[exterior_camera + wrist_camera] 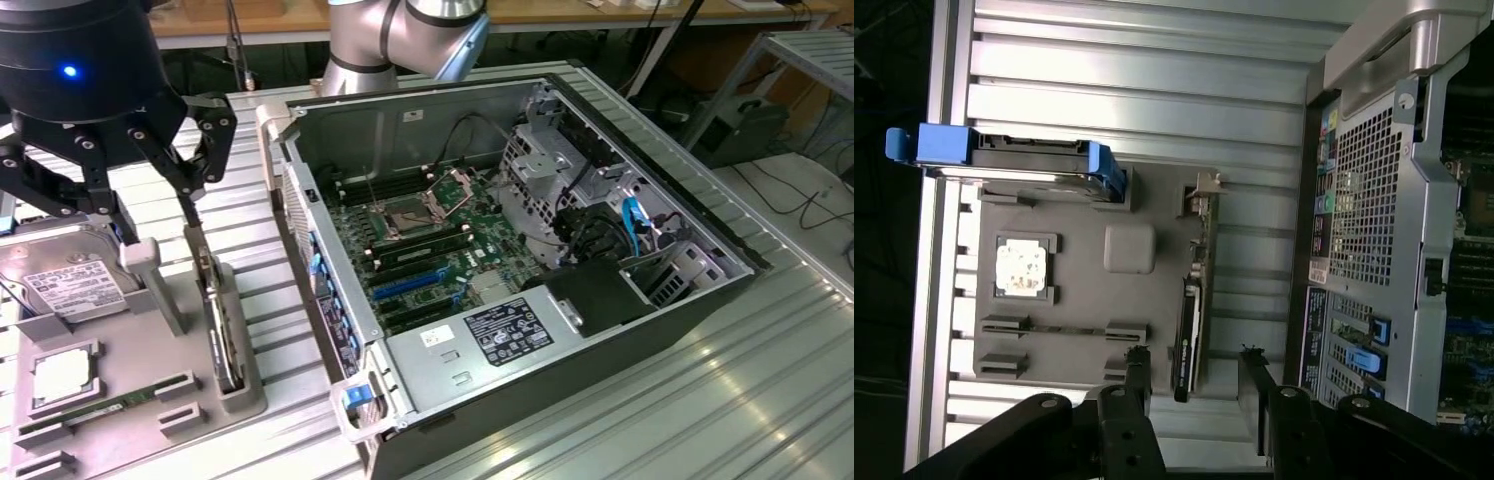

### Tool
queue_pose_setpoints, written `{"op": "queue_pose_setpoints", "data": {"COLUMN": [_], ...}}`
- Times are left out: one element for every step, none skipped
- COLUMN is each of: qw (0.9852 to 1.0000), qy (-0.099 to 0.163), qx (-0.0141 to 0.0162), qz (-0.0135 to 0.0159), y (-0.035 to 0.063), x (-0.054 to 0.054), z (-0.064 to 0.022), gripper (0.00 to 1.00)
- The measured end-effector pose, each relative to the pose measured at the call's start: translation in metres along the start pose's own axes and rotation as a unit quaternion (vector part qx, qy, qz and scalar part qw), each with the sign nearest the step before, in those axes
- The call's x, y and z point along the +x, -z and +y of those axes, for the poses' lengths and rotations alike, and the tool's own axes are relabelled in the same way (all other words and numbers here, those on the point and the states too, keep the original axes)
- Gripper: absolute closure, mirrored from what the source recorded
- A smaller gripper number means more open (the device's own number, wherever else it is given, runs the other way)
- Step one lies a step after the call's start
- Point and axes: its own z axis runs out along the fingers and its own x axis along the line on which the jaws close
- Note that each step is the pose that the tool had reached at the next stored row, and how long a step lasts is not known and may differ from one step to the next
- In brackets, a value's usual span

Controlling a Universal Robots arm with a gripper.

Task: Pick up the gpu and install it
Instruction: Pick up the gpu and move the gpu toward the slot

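Observation:
The gpu stands on edge in a slot of the grey holder tray, to the exterior view's left of the open computer case. In the wrist view the gpu is a thin dark card with its silver bracket at one end. My gripper hangs open well above the card. Its fingertips stand on either side of the card's line, and the gripper holds nothing.
The tray also carries a silver hard drive in a blue frame, a CPU and a RAM stick. The motherboard with blue slots lies exposed inside the case. Ribbed metal table all round.

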Motion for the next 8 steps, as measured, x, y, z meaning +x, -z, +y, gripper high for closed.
{"op": "queue_pose_setpoints", "data": {"qw": [1.0, 1.0, 1.0, 1.0, 1.0, 1.0, 1.0, 1.0], "qy": [0.0, 0.0, -0.001, -0.001, -0.001, -0.001, -0.002, -0.002], "qx": [0.0, 0.0, 0.0, 0.0, 0.0001, 0.0001, 0.0001, 0.0001], "qz": [0.0, 0.0, -0.0001, -0.0001, -0.0001, -0.0001, -0.0001, -0.0001], "y": [-0.0001, -0.0002, -0.0002, -0.0003, -0.0003, -0.0003, -0.0003, -0.0003], "x": [-0.0001, -0.0001, 0.0, 0.0, 0.0, 0.0, 0.0, 0.0], "z": [-0.0002, -0.0005, -0.0006, -0.0008, -0.0011, -0.0014, -0.0018, -0.0022], "gripper": [0.52, 0.52, 0.52, 0.52, 0.52, 0.52, 0.52, 0.52]}}
